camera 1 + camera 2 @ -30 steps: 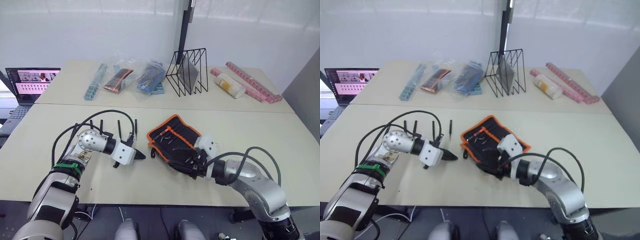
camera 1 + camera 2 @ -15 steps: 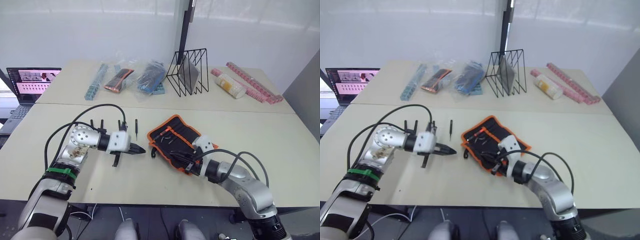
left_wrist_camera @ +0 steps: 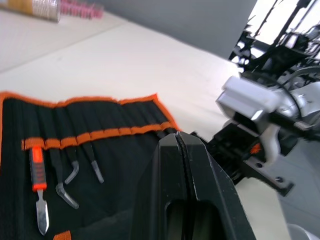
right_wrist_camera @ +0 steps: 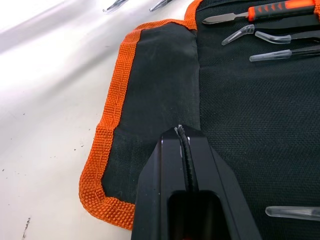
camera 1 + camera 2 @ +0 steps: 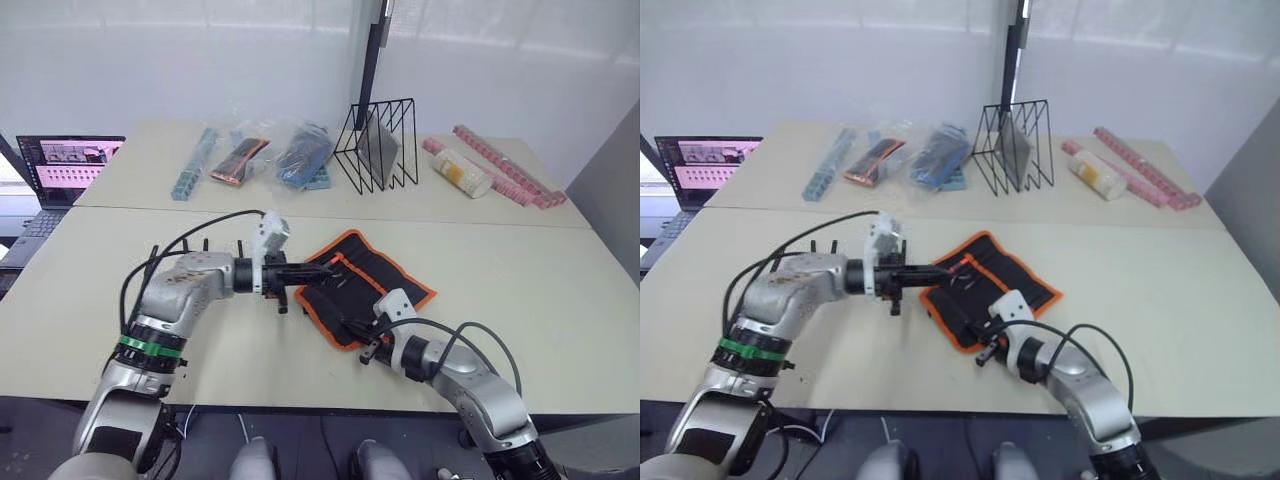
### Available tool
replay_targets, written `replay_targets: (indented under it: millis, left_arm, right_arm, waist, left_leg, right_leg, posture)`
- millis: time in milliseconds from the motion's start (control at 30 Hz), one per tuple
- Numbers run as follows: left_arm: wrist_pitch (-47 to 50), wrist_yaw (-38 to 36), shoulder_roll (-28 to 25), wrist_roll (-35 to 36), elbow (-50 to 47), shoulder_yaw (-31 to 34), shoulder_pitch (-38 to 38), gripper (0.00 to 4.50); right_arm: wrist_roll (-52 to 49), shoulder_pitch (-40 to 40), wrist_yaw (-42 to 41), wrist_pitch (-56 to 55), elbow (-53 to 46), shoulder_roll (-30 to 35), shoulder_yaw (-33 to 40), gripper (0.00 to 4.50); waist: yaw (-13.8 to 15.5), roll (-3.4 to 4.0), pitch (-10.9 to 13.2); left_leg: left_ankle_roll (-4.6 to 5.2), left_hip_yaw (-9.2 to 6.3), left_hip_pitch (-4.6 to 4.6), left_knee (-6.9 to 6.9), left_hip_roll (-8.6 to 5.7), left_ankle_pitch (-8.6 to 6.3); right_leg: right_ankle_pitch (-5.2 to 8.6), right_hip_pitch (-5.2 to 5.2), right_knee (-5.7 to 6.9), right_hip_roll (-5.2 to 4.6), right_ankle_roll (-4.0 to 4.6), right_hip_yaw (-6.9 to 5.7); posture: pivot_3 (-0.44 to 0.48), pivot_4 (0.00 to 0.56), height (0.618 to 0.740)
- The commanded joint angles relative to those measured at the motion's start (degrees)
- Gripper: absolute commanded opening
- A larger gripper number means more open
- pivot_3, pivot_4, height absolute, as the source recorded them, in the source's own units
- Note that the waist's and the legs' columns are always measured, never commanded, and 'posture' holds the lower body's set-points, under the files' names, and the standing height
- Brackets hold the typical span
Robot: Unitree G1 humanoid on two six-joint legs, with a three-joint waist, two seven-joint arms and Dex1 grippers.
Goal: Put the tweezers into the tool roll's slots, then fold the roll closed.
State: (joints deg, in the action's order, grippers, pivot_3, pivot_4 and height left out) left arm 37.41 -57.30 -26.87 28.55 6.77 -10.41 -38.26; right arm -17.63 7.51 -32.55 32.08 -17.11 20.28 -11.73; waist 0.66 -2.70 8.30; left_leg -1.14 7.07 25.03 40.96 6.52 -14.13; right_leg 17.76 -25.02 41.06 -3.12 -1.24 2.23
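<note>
- Head views: tool roll (image 5: 368, 283) spread open on the near counter (image 5: 560, 300), inner face up, orange binding all round. Left hand (image 5: 322, 273) reaching across over the roll's left end, fingers pressed together, nothing seen between them. Right hand (image 5: 366, 349) at the roll's near edge, fingers likewise closed. Loose tweezers (image 5: 240, 249) standing out dark on the counter behind the left arm, apart from the roll. Farther back: black wire rack (image 5: 377, 143), bagged items (image 5: 270, 155), pink strips (image 5: 505, 163), laptop (image 5: 62, 168) at the far left.
- Left wrist view: left hand's two black fingers (image 3: 169, 165) shut tight, no gap, empty. Beyond them the slots (image 3: 95, 136) in a row with orange trim, several tools tucked in: an orange-handled tool (image 3: 38, 185) and curved-tip tweezers. Right hand's white housing (image 3: 252, 107) just past the roll's edge.
- Right wrist view: right hand (image 4: 183, 134) closed flat, tips low over the black fabric beside the orange border; contact with the fabric not clear. Clear-capped tweezer tips (image 4: 265, 55) lying across the roll's inner face.
</note>
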Motion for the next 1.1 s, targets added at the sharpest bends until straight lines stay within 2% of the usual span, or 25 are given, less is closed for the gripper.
replay_targets:
  millis: [33,333,633,833,1100]
  left_arm:
    - [-1.79,5.94,2.47,-5.23,2.05,-0.98,-0.64,0.00]
    - [-15.85,3.00,1.60,-16.36,11.31,-6.20,4.50,0.00]
    - [-23.55,3.28,4.15,-19.49,17.35,-5.55,5.68,0.00]
    - [-25.33,2.45,4.33,-20.39,18.15,-5.19,6.24,0.00]
    - [-26.33,2.29,3.55,-21.26,18.51,-4.23,5.97,0.00]
  right_arm:
    - [0.21,-0.64,-0.63,-0.23,-0.50,0.50,-0.18,0.04]
    - [-0.70,0.94,-1.43,-0.26,-0.97,0.82,1.46,0.04]
    - [-0.54,8.35,-0.27,0.05,1.23,-2.61,0.98,0.04]
    - [5.03,13.22,1.08,-2.33,9.22,-4.33,-2.46,0.04]
    - [9.96,12.01,0.67,-0.90,14.64,-2.50,-5.74,0.04]
  waist:
    - [0.01,0.00,0.00]
    - [0.06,0.04,-0.03]
    - [0.12,0.10,-0.06]
    - [0.19,0.14,-0.12]
    - [-0.01,0.34,-0.29]
  left_leg:
    - [0.00,-0.03,0.01,0.00,-0.01,0.00]
    - [-0.01,-0.20,0.11,-0.03,-0.09,0.01]
    - [-0.02,-0.39,0.10,-0.01,-0.15,0.02]
    - [-0.01,-0.54,0.07,0.01,-0.25,0.02]
    - [-0.01,-0.59,0.02,0.00,-0.26,0.02]
  right_leg:
    - [0.00,0.00,-0.01,0.00,0.00,0.00]
    - [0.00,-0.02,-0.01,0.01,0.00,-0.02]
    - [0.00,0.12,-0.01,0.02,0.00,-0.03]
    - [0.01,0.30,-0.01,0.01,-0.02,-0.03]
    - [0.02,0.35,-0.01,0.01,-0.03,-0.03]
  posture:
    - [0.000,0.150,0.687]
    - [0.000,0.150,0.687]
    - [0.000,0.150,0.687]
    - [0.000,0.150,0.687]
    - [0.000,0.150,0.687]
